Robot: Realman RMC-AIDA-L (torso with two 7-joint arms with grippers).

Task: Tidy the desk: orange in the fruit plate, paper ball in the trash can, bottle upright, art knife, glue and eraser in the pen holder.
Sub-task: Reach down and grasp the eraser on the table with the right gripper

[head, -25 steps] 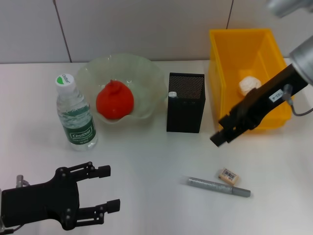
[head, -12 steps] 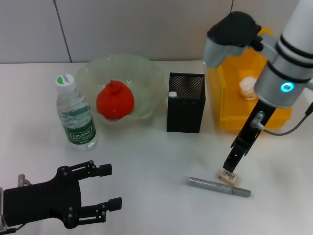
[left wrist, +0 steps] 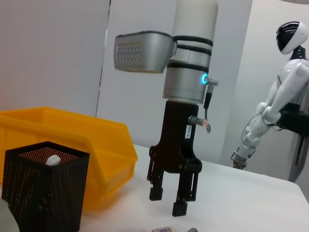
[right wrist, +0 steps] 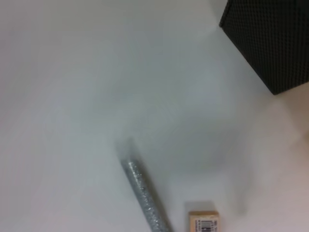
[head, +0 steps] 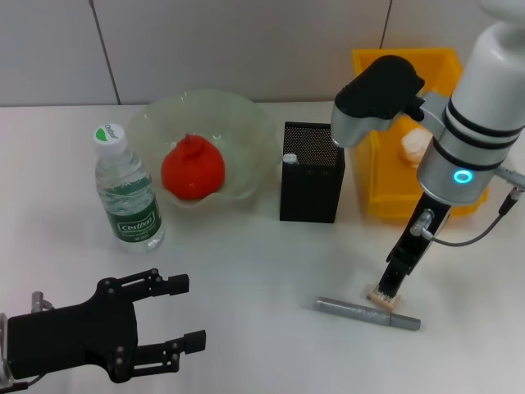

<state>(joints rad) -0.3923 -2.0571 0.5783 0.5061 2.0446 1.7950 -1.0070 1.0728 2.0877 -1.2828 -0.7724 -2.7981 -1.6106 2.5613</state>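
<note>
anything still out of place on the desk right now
Yes: the eraser and a grey pen-like tool lie loose on the table, outside the pen holder. The right gripper hangs open over the eraser. Nothing is spilled.

A white table (head: 246, 254) carries everything, backed by a pale panelled wall (head: 246, 49). A white humanoid robot figure (left wrist: 280, 92) stands beyond the table's far edge.
</note>
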